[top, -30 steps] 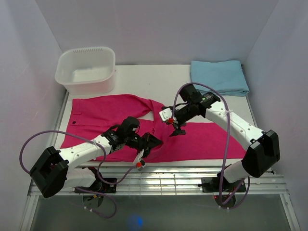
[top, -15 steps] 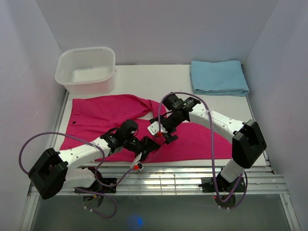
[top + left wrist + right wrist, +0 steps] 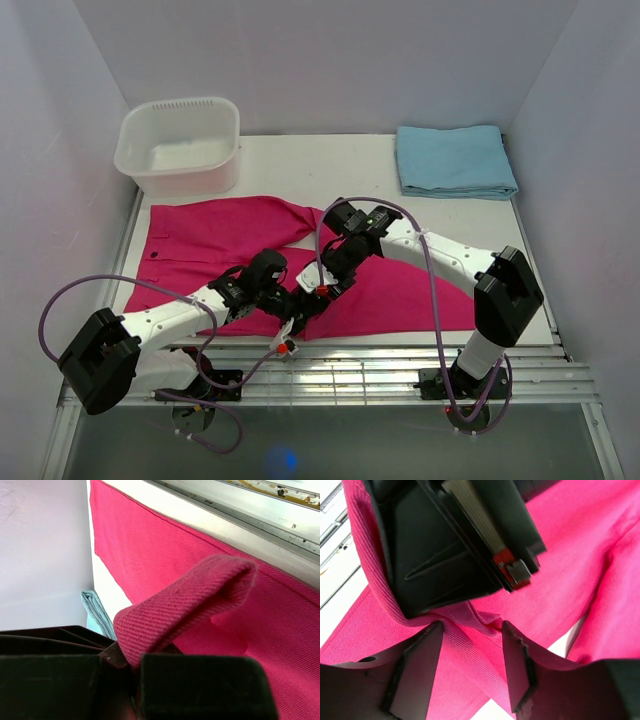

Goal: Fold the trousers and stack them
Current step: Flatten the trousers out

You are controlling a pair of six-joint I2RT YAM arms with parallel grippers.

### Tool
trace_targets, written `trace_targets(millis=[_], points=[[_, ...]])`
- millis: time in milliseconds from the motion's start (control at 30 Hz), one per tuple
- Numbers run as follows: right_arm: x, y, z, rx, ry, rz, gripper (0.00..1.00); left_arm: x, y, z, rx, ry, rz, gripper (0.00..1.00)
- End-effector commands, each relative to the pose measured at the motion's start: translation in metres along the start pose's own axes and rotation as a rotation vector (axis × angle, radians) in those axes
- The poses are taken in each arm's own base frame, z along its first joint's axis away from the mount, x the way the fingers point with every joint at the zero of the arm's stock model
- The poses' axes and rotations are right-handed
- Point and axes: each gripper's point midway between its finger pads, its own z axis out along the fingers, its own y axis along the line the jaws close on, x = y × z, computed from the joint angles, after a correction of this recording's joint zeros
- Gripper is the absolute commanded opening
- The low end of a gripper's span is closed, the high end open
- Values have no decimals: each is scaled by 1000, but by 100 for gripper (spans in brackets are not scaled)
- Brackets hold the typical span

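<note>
Trousers: The magenta trousers [image 3: 200,235] lie spread along the front of the worktop [image 3: 330,160], one end below the white tub [image 3: 180,145] and the other stretching toward the right. We see no fold made yet.

Left hand: Our left hand [image 3: 303,302] is clamped on the garment near its middle, close to the front edge. Its wrist view shows a raised loop of cloth pinched tight between the fingers.

Right hand: Our right hand [image 3: 328,283] sits just beside the left with jaws apart and nothing held. Its fingers [image 3: 417,665] straddle a ridge of the same pink fabric.

Step, in our judgement: The right hand is lining up a second grip beside the first, ahead of the opening fold.

Risk, crowding: The two hands are nearly touching, so a closing right hand could strike the left hand's housing instead of cloth.

Risk, layers: The ridge is bunched, so a shallow pinch may catch one layer only and let the fold sag or twist.

Risk, edge: The cloth lies at the front lip, so a lopsided lift could drag it off the worktop.

Also present: A folded blue cloth [image 3: 455,160] lies at the back right, well apart.
</note>
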Motion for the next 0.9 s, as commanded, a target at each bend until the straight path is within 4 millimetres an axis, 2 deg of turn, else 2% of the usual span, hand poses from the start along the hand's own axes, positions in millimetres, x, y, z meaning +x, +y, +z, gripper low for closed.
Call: trace_targets(millis=[0,167,300,400,567,700,867], points=[[-5,-8,3,4,12,-79,52,-25,31,-1,-47,-52,692,4],[8,-15,-8,29,75,-63,51,-28,28,-3,-40,-52,686,4],[7,-32,-25,82,69,-29,51,-29,25,-4,-37,-53,683,4],[9,-34,-31,91,75,-24,51,-30,25,-4,-40,-55,684,4],[6,-51,-43,132,65,-30,51,-29,27,-3,-41,-55,685,4],[3,-41,-36,80,31,-22,52,-26,29,-2,-43,-51,690,4],[7,-23,-17,21,26,-41,55,-26,32,-2,-52,-50,696,4]])
